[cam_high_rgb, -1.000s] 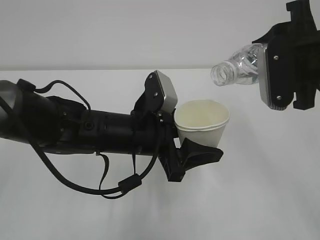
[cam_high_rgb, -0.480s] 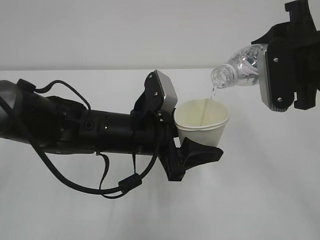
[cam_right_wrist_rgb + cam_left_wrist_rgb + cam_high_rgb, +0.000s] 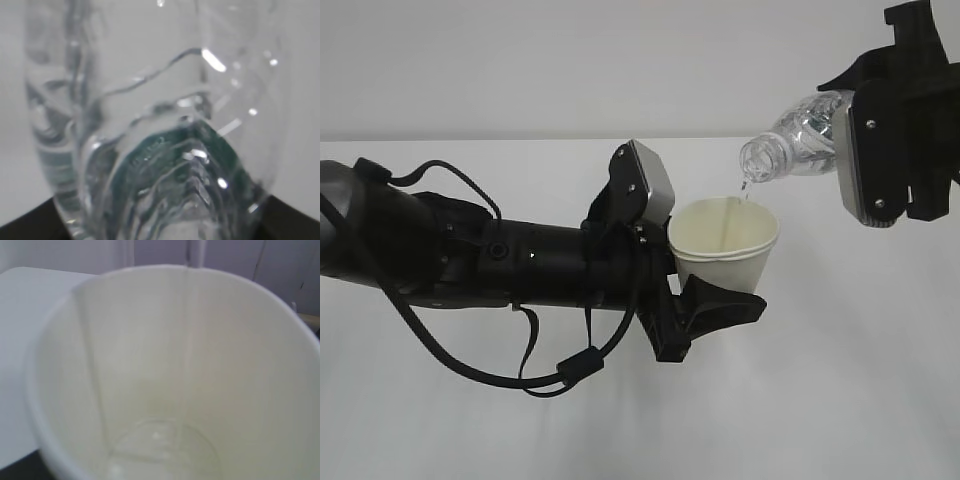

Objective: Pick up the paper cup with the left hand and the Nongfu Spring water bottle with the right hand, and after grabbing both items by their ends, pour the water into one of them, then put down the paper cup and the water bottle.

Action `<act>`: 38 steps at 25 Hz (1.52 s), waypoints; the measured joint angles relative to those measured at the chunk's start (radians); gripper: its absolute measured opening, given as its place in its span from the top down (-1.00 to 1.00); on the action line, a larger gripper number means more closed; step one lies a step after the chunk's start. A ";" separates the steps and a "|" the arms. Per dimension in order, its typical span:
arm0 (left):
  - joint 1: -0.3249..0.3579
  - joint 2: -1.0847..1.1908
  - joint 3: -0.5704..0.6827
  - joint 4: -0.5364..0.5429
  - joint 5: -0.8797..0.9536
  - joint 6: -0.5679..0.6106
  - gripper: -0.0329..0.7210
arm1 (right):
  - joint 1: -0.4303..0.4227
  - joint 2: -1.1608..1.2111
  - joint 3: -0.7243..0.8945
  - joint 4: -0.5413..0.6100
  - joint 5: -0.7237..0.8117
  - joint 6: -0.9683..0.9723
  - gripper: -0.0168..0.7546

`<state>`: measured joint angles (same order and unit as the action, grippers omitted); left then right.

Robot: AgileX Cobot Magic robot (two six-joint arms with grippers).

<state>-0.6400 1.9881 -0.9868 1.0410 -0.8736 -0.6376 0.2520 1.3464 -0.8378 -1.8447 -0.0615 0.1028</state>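
**Pour under way: bottle tipped over the held cup**

Nearest us, the left hand [image 3: 500, 262] reaches across the white bench [image 3: 840, 400] with its tool [image 3: 705, 270] closed around the lower body of the paper cup [image 3: 725, 250]. The cup sits upright between the tool's fingers, mouth open to the bottle above. We judge it light and soft-walled: squeeze harder and the rim will buckle, so the hold belongs low, near the stiffer base, where it is now. A shallow pool of the water [image 3: 165, 447] already lies in the bottom, which adds a little weight.

Up and to the right of that tool, the right hand [image 3: 905, 130] has its tool clamped on the base end of the Nongfu Spring water bottle [image 3: 798, 135]. The bottle lies nearly horizontal, neck dipping slightly, its open mouth just above the cup's far rim. We judge the thin ribbed plastic springy and slick when wet; the base end is a fair place to hold, though a hard pinch could squirt the contents.

Against the picture 1 second back, the bottle's neck has dropped and moved closer to the cup, and a thin stream still falls from its mouth as it did then. The cup and the left arm have not shifted.
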 joint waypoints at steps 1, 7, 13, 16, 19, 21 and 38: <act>0.000 0.000 0.000 0.000 0.000 0.000 -0.28 | 0.000 0.000 0.000 0.000 0.000 0.000 -0.20; 0.000 0.000 0.000 0.000 0.000 0.002 -0.28 | 0.000 0.000 0.000 0.000 -0.004 -0.001 -0.20; 0.000 0.000 0.000 0.000 0.000 0.002 -0.28 | 0.000 0.000 0.000 0.000 -0.004 -0.001 -0.20; 0.000 0.000 0.000 0.000 0.000 0.002 -0.28 | 0.000 0.000 0.000 0.000 -0.004 -0.001 -0.20; 0.000 0.000 0.000 0.000 0.000 0.002 -0.28 | 0.000 0.000 0.000 0.000 -0.004 -0.001 -0.20; 0.000 0.000 0.000 0.000 0.000 0.002 -0.28 | 0.000 0.000 0.000 0.000 -0.005 -0.001 -0.20; 0.000 0.000 0.000 0.000 0.000 0.004 -0.28 | 0.000 0.000 0.000 0.000 -0.019 -0.015 -0.20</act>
<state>-0.6400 1.9881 -0.9868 1.0410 -0.8736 -0.6338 0.2520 1.3464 -0.8378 -1.8447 -0.0803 0.0881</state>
